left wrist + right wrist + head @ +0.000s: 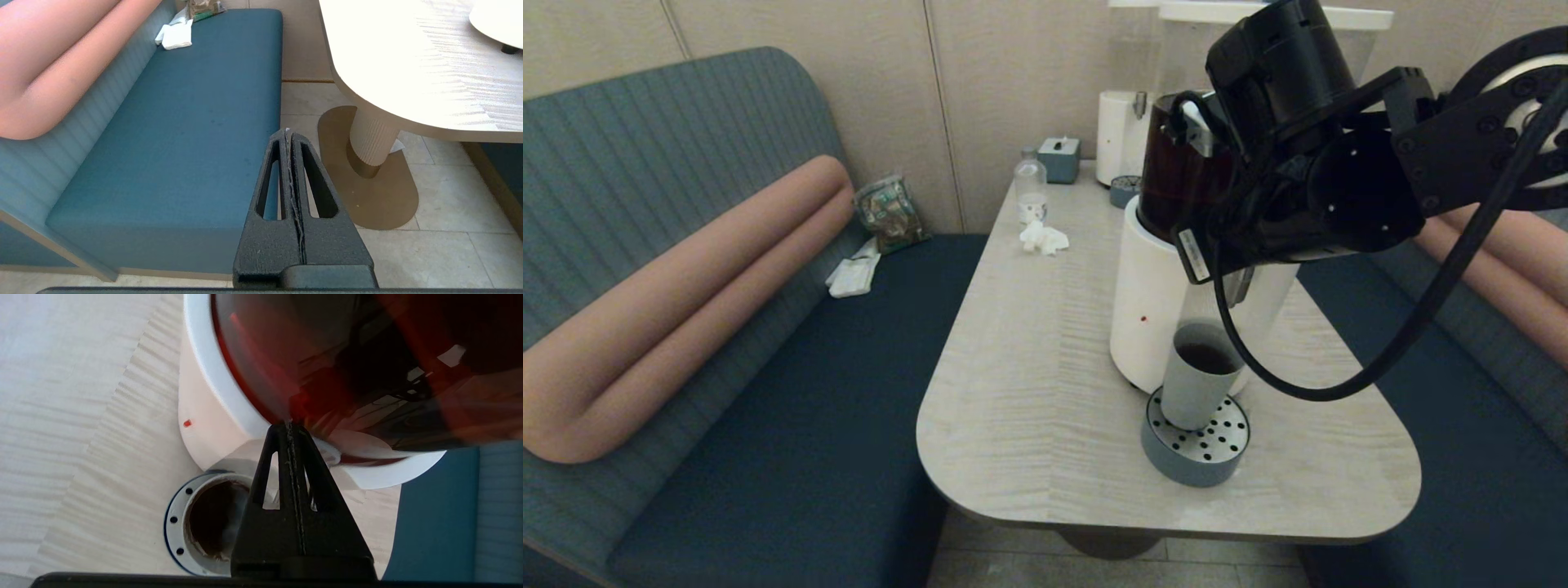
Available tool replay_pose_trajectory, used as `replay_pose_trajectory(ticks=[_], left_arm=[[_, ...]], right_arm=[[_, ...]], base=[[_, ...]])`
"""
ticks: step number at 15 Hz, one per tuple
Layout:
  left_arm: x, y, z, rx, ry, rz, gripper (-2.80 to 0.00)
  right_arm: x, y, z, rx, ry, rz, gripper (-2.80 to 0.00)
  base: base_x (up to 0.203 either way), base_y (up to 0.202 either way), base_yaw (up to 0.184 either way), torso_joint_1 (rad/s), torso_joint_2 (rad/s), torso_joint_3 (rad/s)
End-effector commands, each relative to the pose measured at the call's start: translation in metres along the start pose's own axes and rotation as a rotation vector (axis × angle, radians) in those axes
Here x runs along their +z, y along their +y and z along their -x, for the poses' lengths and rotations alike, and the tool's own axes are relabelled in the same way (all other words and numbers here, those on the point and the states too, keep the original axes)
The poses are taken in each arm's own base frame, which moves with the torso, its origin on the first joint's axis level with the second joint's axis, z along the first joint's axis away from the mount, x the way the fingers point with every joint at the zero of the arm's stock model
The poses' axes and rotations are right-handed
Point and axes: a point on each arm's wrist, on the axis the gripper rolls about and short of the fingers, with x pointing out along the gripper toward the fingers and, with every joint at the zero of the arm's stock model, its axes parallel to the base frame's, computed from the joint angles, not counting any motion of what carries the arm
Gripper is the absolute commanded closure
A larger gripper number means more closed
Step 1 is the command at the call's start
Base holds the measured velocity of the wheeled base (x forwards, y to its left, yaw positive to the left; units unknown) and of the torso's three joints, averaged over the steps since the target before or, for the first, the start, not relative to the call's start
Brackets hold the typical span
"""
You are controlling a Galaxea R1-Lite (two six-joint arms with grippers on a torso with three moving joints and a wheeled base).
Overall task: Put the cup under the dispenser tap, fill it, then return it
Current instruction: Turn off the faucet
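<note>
Cup (1197, 377) sits on the drip tray (1196, 452), dark liquid inside. Right end effector (289, 425) closed empty at the tank (367, 367). Left end effector (287, 133) closed, parked.

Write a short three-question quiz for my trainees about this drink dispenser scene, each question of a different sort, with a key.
1. True or false: the cup stands on the drip tray.
2. What lies inside the cup? A) nothing B) dark liquid C) a tissue
3. Fill the blank: the right gripper has its jaws ____, up against the dispenser tank.

Key: 1 true; 2 B; 3 shut.
</note>
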Motion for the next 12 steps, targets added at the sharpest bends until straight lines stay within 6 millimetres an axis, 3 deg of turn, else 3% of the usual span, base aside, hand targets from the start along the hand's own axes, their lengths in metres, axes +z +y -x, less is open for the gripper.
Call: replay_pose_trajectory(ticks=[1, 8, 12], left_arm=[[0.000, 0.000, 0.000, 0.000, -0.001, 0.000, 0.00], [0.000, 0.000, 0.000, 0.000, -0.001, 0.000, 0.00], [0.000, 0.000, 0.000, 0.000, 0.001, 0.000, 0.00]], right_arm=[[0.001, 0.001, 0.000, 0.004, -0.008, -0.004, 0.00], [0.011, 0.010, 0.013, 0.071, -0.100, -0.049, 0.00], [0.015, 0.005, 0.039, 0.106, -0.145, -0.068, 0.00]], base=[[0.000, 0.000, 0.000, 0.000, 0.00, 0.000], [0.000, 0.000, 0.000, 0.000, 0.00, 0.000], [0.000, 0.000, 0.000, 0.000, 0.00, 0.000]])
